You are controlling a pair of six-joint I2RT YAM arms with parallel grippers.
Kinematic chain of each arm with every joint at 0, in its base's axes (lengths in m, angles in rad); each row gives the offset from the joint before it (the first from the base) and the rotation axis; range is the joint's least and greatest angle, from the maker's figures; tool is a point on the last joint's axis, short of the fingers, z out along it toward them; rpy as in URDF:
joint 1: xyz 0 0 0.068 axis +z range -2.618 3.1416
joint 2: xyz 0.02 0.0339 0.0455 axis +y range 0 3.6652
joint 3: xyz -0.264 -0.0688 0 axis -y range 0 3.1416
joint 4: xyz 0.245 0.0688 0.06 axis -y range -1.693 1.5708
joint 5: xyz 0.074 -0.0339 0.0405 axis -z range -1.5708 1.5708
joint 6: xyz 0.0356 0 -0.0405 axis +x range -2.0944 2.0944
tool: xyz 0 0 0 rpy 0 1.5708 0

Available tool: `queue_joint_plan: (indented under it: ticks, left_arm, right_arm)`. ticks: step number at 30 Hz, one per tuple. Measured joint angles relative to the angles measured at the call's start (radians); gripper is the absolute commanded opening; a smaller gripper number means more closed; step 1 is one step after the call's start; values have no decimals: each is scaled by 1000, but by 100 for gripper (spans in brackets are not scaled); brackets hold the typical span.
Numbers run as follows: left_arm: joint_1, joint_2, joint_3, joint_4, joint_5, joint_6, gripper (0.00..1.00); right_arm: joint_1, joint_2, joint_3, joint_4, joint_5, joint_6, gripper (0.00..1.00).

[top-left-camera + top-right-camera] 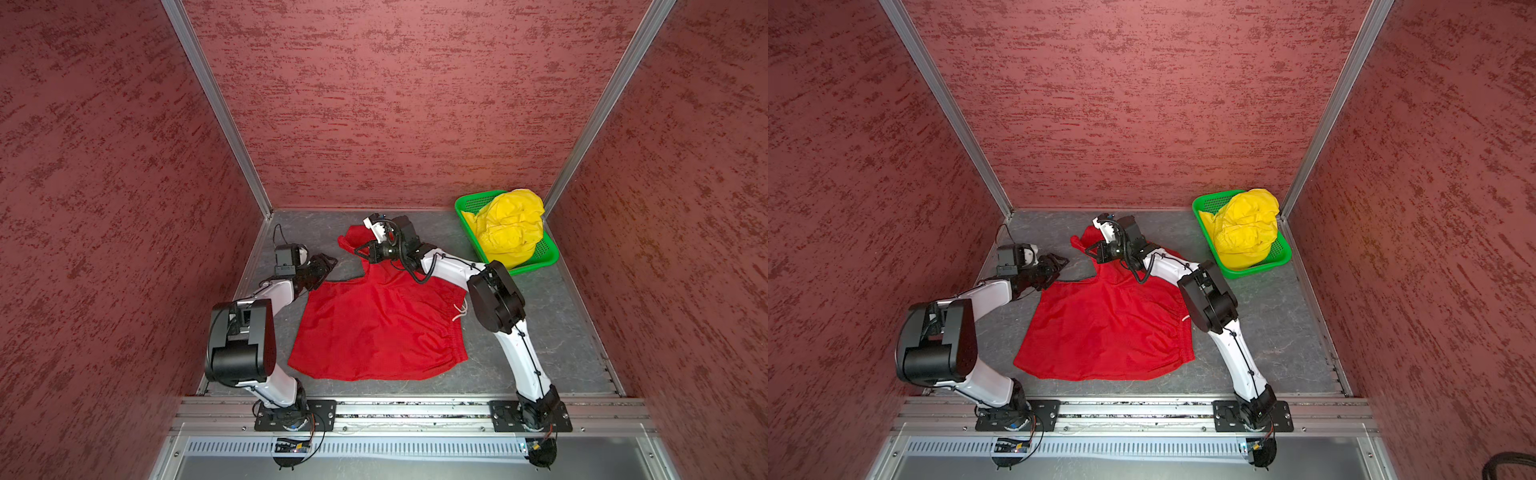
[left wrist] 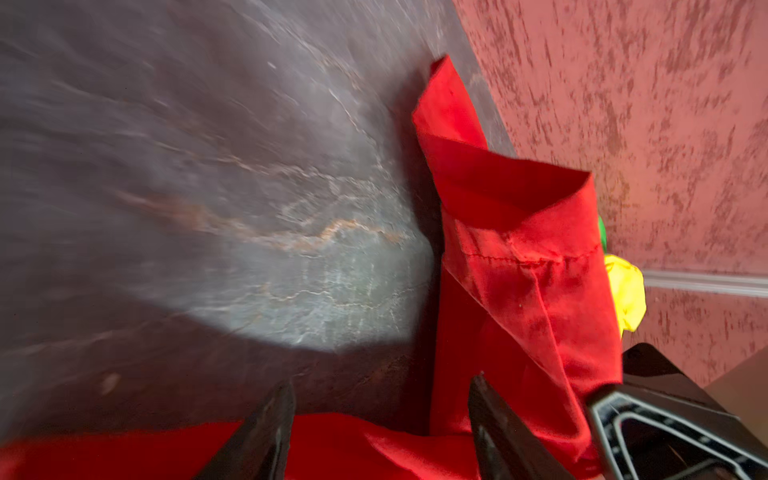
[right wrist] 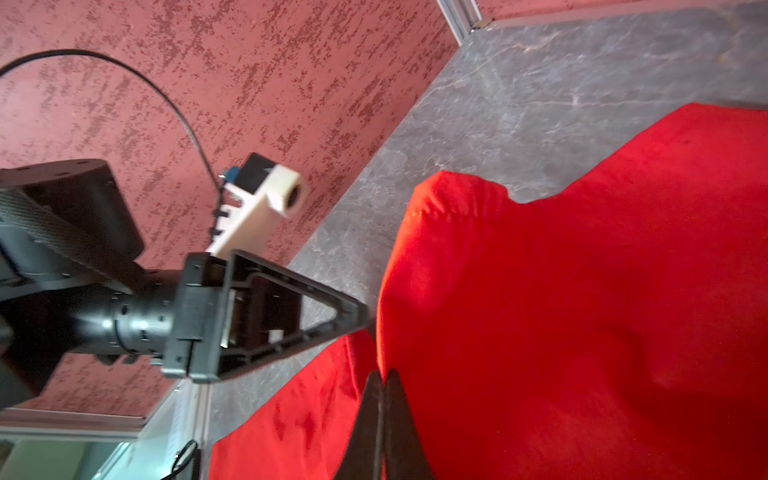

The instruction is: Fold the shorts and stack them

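The red mesh shorts (image 1: 374,332) (image 1: 1104,332) lie spread on the grey table, with the white drawstring (image 1: 459,313) at their right side. My right gripper (image 1: 359,250) (image 1: 1090,250) (image 3: 382,374) is shut on the edge of their far leg, which stands lifted and bunched (image 2: 519,249). My left gripper (image 1: 330,264) (image 1: 1065,262) (image 2: 382,382) is open just left of that leg, above the cloth's far-left edge, with nothing between its fingers. The yellow shorts (image 1: 511,228) (image 1: 1246,228) sit crumpled in the basket.
The green perforated basket (image 1: 544,249) (image 1: 1281,249) stands in the back right corner. Red textured walls close in the table (image 1: 540,332) on three sides. Both arm bases sit on a metal rail (image 1: 415,409) at the front edge.
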Motion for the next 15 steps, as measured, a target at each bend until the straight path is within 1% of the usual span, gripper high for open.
queue_joint_plan:
  ticks: [5, 9, 15]
  left_arm:
    - [-45, 80, 21, 127, 17, -59, 71]
    - [-71, 123, 22, 266, 26, -127, 72]
    - [-79, 138, -5, 480, 14, -219, 76]
  right_arm:
    - [2, 0, -13, 11, -22, 17, 0]
    - [5, 0, -26, 14, -25, 25, 0]
    - [5, 0, -31, 14, -24, 39, 0]
